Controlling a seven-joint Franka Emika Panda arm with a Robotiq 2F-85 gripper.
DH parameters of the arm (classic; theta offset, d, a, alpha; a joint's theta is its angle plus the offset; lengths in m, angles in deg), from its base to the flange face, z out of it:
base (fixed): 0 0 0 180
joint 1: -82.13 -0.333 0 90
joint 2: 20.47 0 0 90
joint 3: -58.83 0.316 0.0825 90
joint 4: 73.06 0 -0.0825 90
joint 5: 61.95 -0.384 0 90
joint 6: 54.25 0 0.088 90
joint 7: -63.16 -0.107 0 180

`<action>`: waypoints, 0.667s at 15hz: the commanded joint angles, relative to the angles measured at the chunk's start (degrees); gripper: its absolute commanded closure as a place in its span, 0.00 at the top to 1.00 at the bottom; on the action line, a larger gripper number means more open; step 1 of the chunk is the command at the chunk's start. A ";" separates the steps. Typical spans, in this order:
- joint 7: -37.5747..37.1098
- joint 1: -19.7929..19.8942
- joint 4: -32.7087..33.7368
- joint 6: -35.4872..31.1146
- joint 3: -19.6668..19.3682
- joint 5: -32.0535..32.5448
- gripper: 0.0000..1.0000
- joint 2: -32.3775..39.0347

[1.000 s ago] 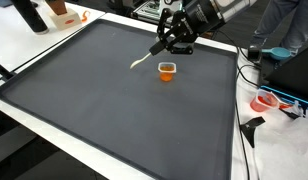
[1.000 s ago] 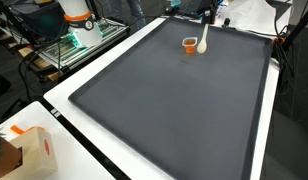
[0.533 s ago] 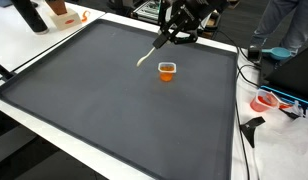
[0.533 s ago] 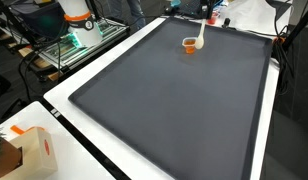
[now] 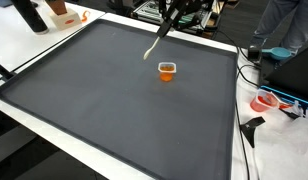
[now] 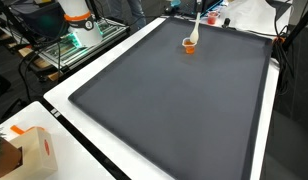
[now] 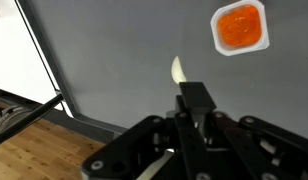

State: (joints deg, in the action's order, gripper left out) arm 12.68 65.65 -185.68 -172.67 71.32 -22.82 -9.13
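Observation:
My gripper is shut on a white plastic spoon, whose bowl sticks out beyond the fingertips. In an exterior view the spoon hangs slanted from the gripper high above the dark mat. A small orange cup stands on the mat below and slightly to the side of the spoon's tip; in the wrist view the cup sits at the upper right. In an exterior view the spoon hangs just above the cup.
A white table border frames the mat. Cables and a red-and-white object lie beside the table. A cardboard box sits at a corner; shelving with an orange-and-white robot arm base stands behind.
The gripper has risen with the spoon, mostly leaving the top of the exterior view, and the spoon's tip has lifted higher above the mat. The cup has stayed put.

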 commanded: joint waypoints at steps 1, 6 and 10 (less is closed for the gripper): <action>4.70 1.28 -5.46 -4.22 -0.37 -5.95 0.03 -5.40; 11.43 2.45 -9.75 -9.23 -0.85 -13.77 0.03 -9.95; 16.50 3.19 -12.71 -12.09 -1.05 -19.00 0.03 -12.68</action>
State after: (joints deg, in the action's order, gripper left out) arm 24.99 67.97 -194.03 -181.82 70.42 -37.50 -18.13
